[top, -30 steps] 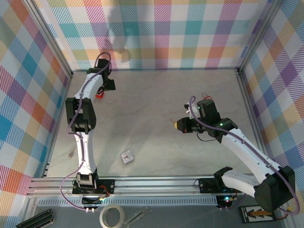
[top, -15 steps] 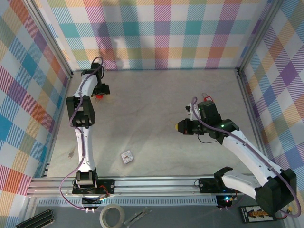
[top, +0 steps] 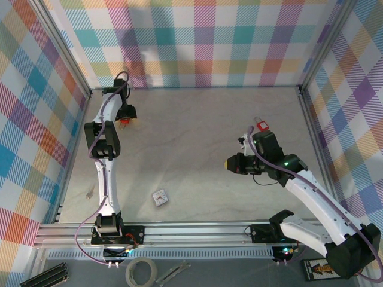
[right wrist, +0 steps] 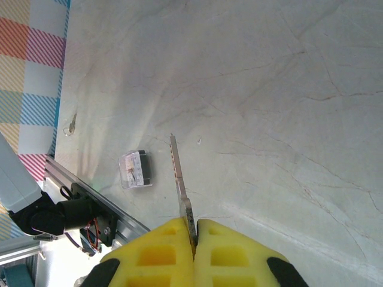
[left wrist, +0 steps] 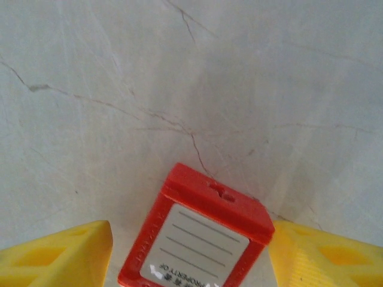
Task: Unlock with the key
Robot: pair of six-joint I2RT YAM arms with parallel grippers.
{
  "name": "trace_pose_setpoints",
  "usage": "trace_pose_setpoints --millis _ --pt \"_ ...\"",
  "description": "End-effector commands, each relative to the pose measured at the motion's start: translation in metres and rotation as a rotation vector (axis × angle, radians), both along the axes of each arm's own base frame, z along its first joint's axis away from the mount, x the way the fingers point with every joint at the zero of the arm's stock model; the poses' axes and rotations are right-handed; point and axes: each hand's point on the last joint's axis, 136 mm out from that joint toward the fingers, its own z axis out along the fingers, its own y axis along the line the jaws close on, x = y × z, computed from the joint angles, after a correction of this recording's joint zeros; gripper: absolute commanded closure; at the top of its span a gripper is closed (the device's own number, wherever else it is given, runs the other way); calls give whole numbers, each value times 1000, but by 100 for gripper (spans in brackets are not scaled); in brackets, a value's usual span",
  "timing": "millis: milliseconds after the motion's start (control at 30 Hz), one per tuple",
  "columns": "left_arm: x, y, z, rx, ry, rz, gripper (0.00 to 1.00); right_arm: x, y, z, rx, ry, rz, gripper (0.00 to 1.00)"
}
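Note:
A red padlock [left wrist: 209, 206] with a white label lies on the marble tabletop at the far left, its keyhole end pointing away from my left wrist. My left gripper [left wrist: 190, 251] is open and straddles it. The left finger [left wrist: 66, 254] stands a little off the padlock and the right finger [left wrist: 323, 257] is right at its side. From above, this gripper [top: 124, 121] sits near the back left corner. My right gripper [right wrist: 195, 224] is shut on the key [right wrist: 178, 173], whose blade sticks out ahead. It hovers at mid right [top: 230, 162].
A small clear plastic box [top: 160, 198] lies near the front rail [top: 191, 230], left of the key tip in the right wrist view [right wrist: 134, 170]. A small red and white object [top: 261, 124] lies behind the right arm. Plaid walls close the table in.
My left gripper moved down onto the padlock and its jaws have narrowed. The right arm drifted slightly right and nearer, uncovering the small red and white object.

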Motion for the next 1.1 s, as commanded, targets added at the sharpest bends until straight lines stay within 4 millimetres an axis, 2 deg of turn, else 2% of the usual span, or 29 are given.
trace_pose_setpoints --millis 0,167,333,567,700,767,900,967,1067 --pt "1 14 -2 4 7 0 33 -6 -3 5 0 13 -19 100" --pt "2 11 -10 -23 13 -7 38 -10 -6 2 -5 27 -31 100" --pt "0 5 -15 -60 24 -16 48 -12 -9 3 -10 30 -45 100" --pt "-1 0 -7 -80 -3 -38 58 -9 -8 4 -11 30 -43 100" --pt "-6 -10 -7 -127 -7 -66 68 -6 -8 5 -24 27 -48 100" --pt "-9 -18 -5 -144 -20 -88 69 -3 -9 8 -39 23 -49 100" --pt "-15 -46 8 -192 -85 -173 71 9 -17 14 -100 14 -68 100" --pt "-21 -71 19 -217 -132 -262 71 18 -23 17 -113 10 -74 100" --pt "-32 -123 48 -233 -254 -456 75 33 -34 22 -82 27 -77 100"
